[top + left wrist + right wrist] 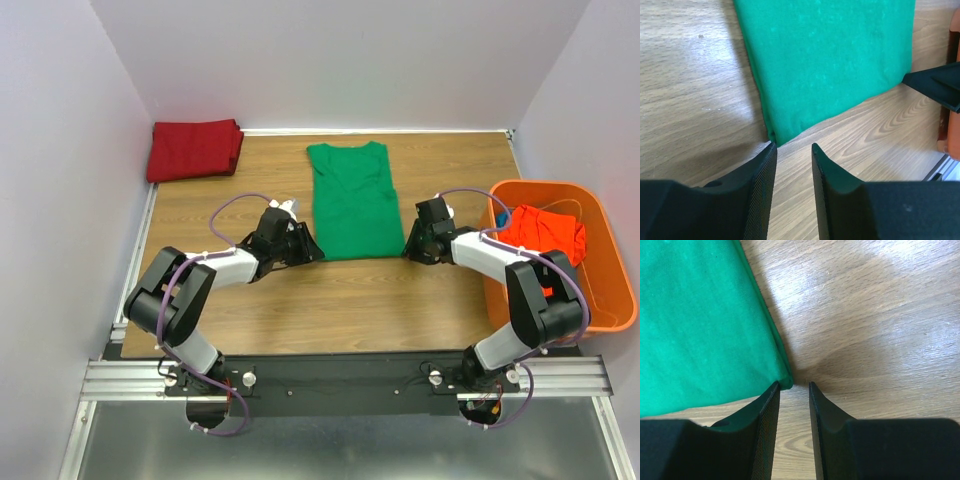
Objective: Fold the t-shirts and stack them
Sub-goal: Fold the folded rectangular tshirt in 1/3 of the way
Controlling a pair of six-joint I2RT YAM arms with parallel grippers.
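The bright green t-shirt lies flat in the middle of the table, sides folded in, collar at the far end. My left gripper is open and empty at its near left corner, low over the wood. My right gripper is open and empty at its near right corner. The green cloth fills the upper middle of the left wrist view and the left side of the right one. The dark red t-shirt lies folded at the far left corner. The orange-red t-shirt lies crumpled in the basket.
The rigid orange plastic basket stands at the right edge of the wooden table. White walls close in the left, back and right sides. The right gripper's tip shows in the left wrist view.
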